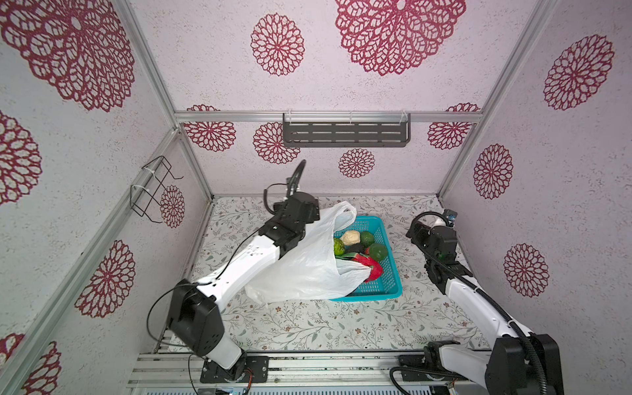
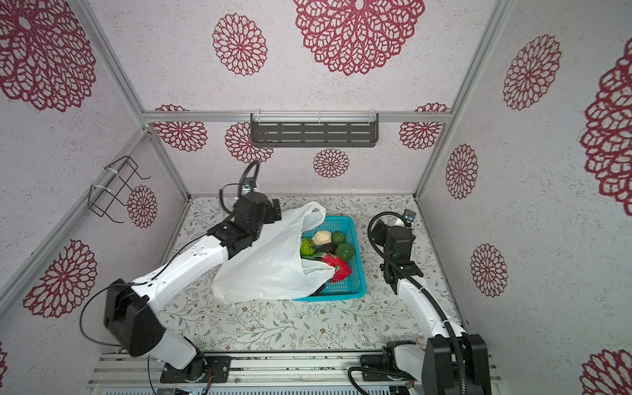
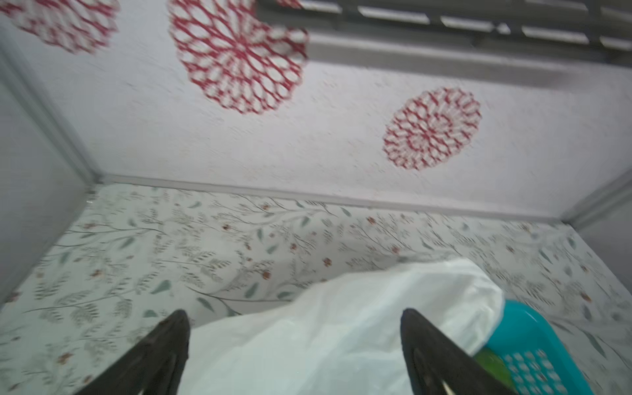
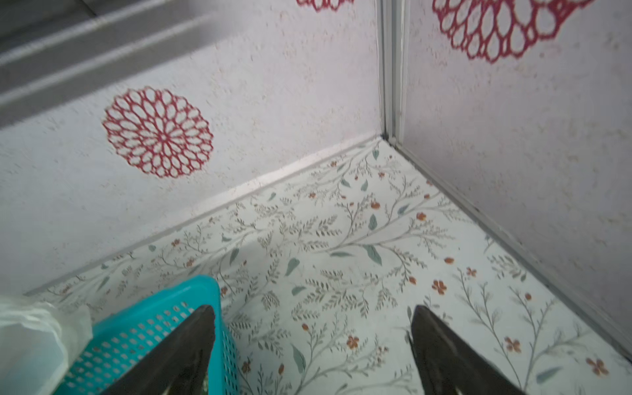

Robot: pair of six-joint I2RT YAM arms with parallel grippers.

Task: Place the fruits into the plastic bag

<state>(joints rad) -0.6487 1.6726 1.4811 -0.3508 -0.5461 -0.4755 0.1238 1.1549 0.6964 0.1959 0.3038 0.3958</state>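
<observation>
The white plastic bag (image 1: pixel 301 263) lies crumpled on the table, its mouth and a loop handle draped over the left side of a teal basket (image 1: pixel 390 277). The fruits sit in the basket: a cream lumpy one (image 1: pixel 351 237), two round dark green ones (image 1: pixel 377 252), a bumpy light green one (image 1: pixel 339 247), a near-black one (image 1: pixel 356 248) and a red-and-green piece (image 1: pixel 372 266). My left gripper (image 3: pixel 294 318) is open high above the bag (image 3: pixel 342 342). My right gripper (image 4: pixel 313 314) is open over bare table beside the basket's far corner (image 4: pixel 154 325).
A dark slotted shelf (image 1: pixel 345 134) hangs on the back wall and a black wire rack (image 1: pixel 154 188) on the left wall. Walls close in the table on three sides. The floral table surface (image 1: pixel 325 325) stretches in front of the basket.
</observation>
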